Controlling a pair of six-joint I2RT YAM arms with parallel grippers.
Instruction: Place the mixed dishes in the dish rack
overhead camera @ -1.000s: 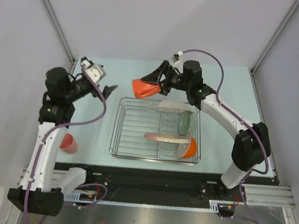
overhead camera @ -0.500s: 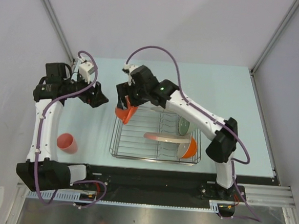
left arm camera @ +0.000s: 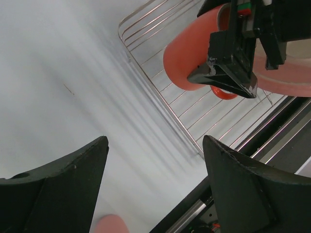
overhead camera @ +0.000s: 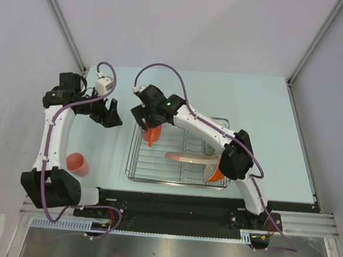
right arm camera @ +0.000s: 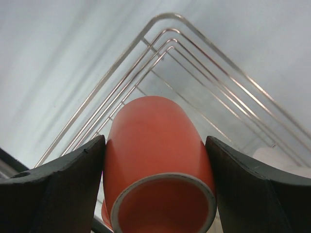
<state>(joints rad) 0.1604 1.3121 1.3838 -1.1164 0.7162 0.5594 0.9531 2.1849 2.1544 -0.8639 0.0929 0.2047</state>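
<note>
The right end effector [overhead camera: 150,124] has its fingers clamped on either side of the glossy orange mug [right arm camera: 156,145]. The mug hangs tilted over the far-left corner of the rectangular chrome wire dish rack [overhead camera: 129,161], and I can't tell whether it touches the wires yet.

The worry is the release. The mug is round and lying over rather than upright, so if it's let go here it may roll across the wires, snag on a tine, or tip over the low rim onto the pale blue-green surface [overhead camera: 267,111]. Coming down hard could also shove the light rack sideways.

The left end effector [left arm camera: 155,145] hovers wide open and empty just left of the rack. The small pink cup [overhead camera: 78,164] sits on the surface near the left arm.

Compared with a second ago, the mug has come from high behind the rack down into that corner, and the left end effector has come down too.
</note>
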